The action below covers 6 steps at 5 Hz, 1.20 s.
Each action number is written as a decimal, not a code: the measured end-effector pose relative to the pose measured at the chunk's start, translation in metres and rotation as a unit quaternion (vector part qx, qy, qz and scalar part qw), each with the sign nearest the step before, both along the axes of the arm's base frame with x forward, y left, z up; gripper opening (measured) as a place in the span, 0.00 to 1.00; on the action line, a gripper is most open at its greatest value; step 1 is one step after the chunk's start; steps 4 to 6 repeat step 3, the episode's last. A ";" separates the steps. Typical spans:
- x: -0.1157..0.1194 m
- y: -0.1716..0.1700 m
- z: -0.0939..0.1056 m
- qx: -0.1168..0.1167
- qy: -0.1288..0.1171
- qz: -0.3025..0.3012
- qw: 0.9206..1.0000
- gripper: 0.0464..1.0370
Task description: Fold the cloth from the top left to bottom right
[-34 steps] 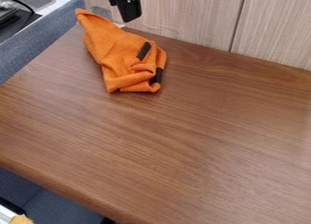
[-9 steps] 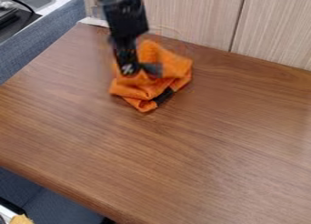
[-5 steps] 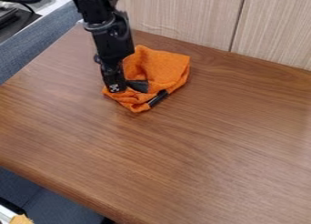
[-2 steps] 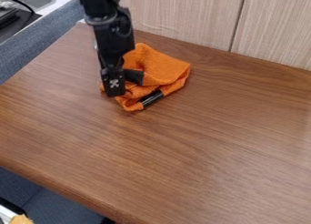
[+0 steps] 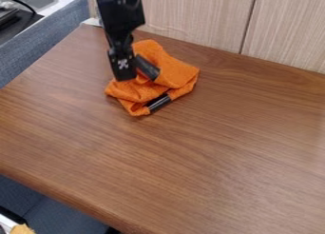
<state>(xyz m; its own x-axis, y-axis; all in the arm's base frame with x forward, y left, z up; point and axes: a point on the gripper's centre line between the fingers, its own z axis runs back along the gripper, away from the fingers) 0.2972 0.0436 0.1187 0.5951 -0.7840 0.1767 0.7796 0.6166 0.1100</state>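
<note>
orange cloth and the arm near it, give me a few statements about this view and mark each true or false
The cloth lies on the table. True.
The cloth is spread out flat and smooth. False: it is bunched up, with folds and raised parts.
A black strip shows along the cloth's lower edge. True.
The gripper is at the right-hand end of the cloth in the picture. False: it is at the cloth's left part.
The cloth is closer to the wall than to the table's front edge. True.
The table top is plain white. False: it is brown with a wood grain.
</note>
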 end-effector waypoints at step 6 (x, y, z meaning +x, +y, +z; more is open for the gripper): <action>-0.003 -0.005 0.043 -0.021 -0.041 -0.014 0.999 0.96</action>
